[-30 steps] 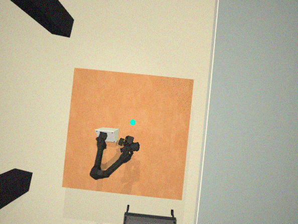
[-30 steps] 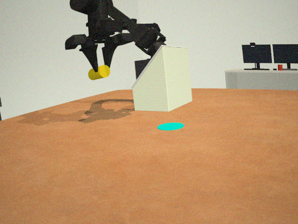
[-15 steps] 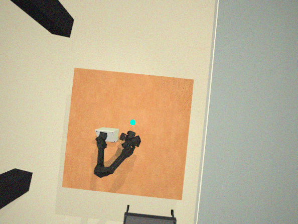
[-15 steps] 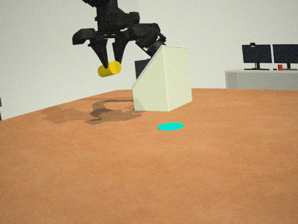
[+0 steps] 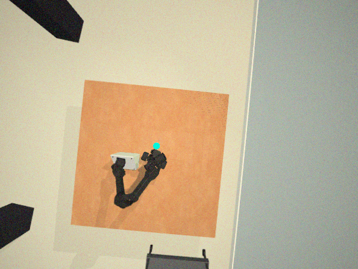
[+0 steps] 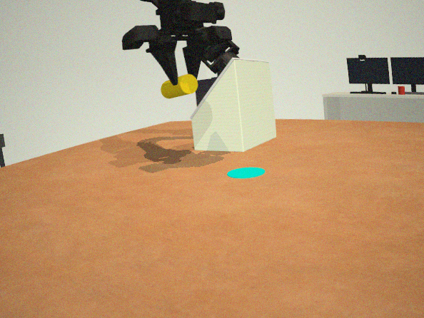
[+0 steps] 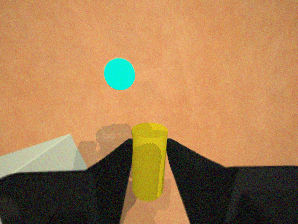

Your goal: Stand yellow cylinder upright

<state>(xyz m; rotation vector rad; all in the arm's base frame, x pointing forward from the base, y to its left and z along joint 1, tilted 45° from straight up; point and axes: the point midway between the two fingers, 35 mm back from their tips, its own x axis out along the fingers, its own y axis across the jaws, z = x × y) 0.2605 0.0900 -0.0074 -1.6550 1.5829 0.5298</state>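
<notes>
The pincer (image 5: 156, 153) (image 6: 185, 81) (image 7: 149, 143) grips the yellow cylinder (image 6: 179, 86) (image 7: 149, 162) above the orange worktop (image 5: 181, 126) (image 6: 214, 232) (image 7: 220, 65), the cylinder tipped well over (nearer lying than standing, really) and outside the cyan circle (image 5: 156, 146) (image 6: 246, 172) (image 7: 119, 74), which lies flat near the pale slant-faced block (image 5: 131, 163) (image 6: 235, 107) (image 7: 55, 152).

The top view hides the cylinder beneath the gripper (image 5: 156, 154). The exterior frame's upper edge crops the arm (image 6: 182, 11).
</notes>
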